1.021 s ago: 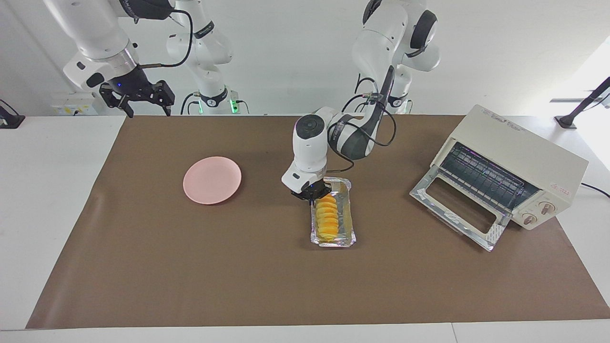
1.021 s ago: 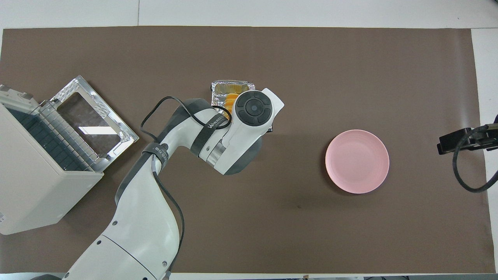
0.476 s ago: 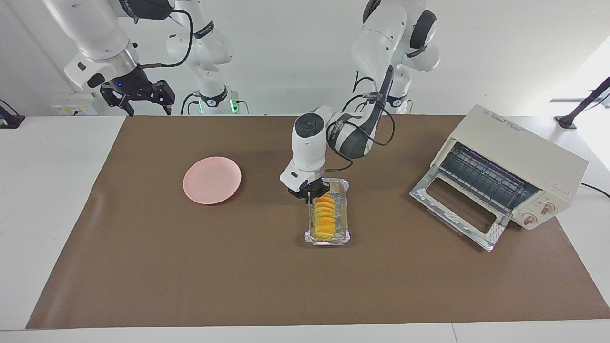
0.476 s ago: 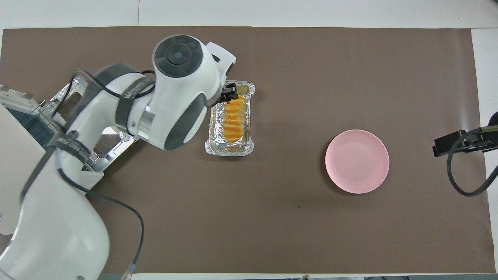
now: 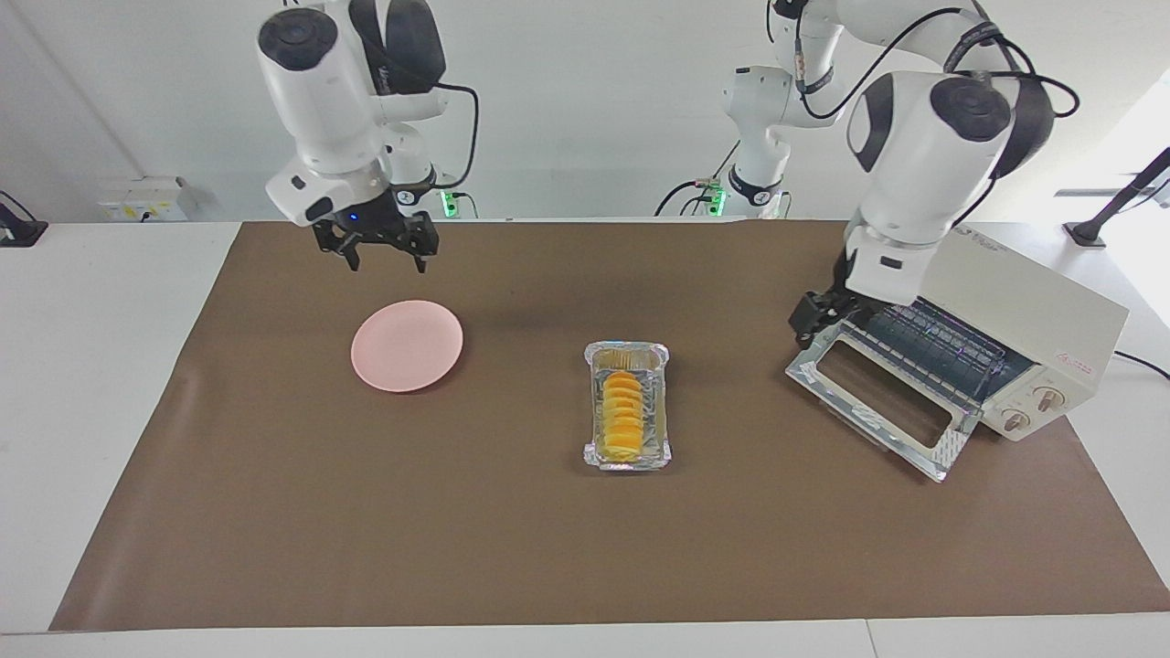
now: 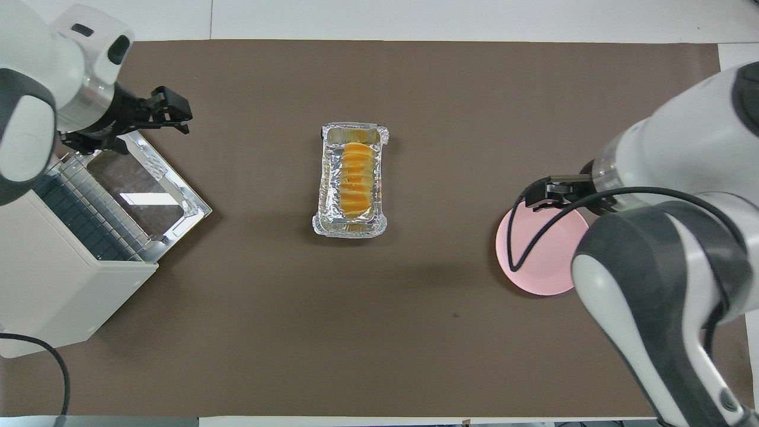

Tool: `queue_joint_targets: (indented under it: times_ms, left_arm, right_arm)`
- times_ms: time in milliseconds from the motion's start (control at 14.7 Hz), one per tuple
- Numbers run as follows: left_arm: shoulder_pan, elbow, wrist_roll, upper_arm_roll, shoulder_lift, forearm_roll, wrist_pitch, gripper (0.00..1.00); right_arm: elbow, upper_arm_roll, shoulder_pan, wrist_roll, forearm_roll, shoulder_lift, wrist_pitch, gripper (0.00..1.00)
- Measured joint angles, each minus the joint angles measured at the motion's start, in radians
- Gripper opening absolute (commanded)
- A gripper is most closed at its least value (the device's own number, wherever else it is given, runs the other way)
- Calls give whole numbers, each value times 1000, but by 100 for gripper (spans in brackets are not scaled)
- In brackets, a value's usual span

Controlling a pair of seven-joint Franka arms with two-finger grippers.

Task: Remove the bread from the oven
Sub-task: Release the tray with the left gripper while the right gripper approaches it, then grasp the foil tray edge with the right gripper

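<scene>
I find the bread [image 5: 624, 414] resting in its foil tray [image 5: 595, 450] mid-table, clear of the oven [image 5: 1024, 320], so both the left gripper [image 5: 816, 315], above the door, and right gripper [image 5: 384, 245], near the pink plate [image 5: 407, 345], hang spread and empty.

Both arms raised, left gripper [image 5: 816, 317] and right gripper [image 5: 384, 251] spread, empty

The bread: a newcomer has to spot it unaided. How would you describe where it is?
On the brown mat, between the open oven and the pink plate, sits a crinkled foil tray. The bread lies inside it: a small golden-yellow ridged loaf, the only food there.
</scene>
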Motion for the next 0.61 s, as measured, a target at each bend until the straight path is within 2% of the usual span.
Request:
queue_joint_targets:
  times_ms: [272, 340, 613]
  left_arm:
    - [89, -5, 85, -1, -111, -3, -163, 100]
    - [100, -9, 102, 0, -138, -3, -189, 100]
    - [117, -64, 127, -2, -212, -3, -244, 100]
  right_arm:
    - [34, 1, 153, 250, -1, 204, 199, 100]
    - [79, 0, 185, 311, -4, 265, 210, 100]
    - [367, -9, 282, 493, -60, 554, 211, 100]
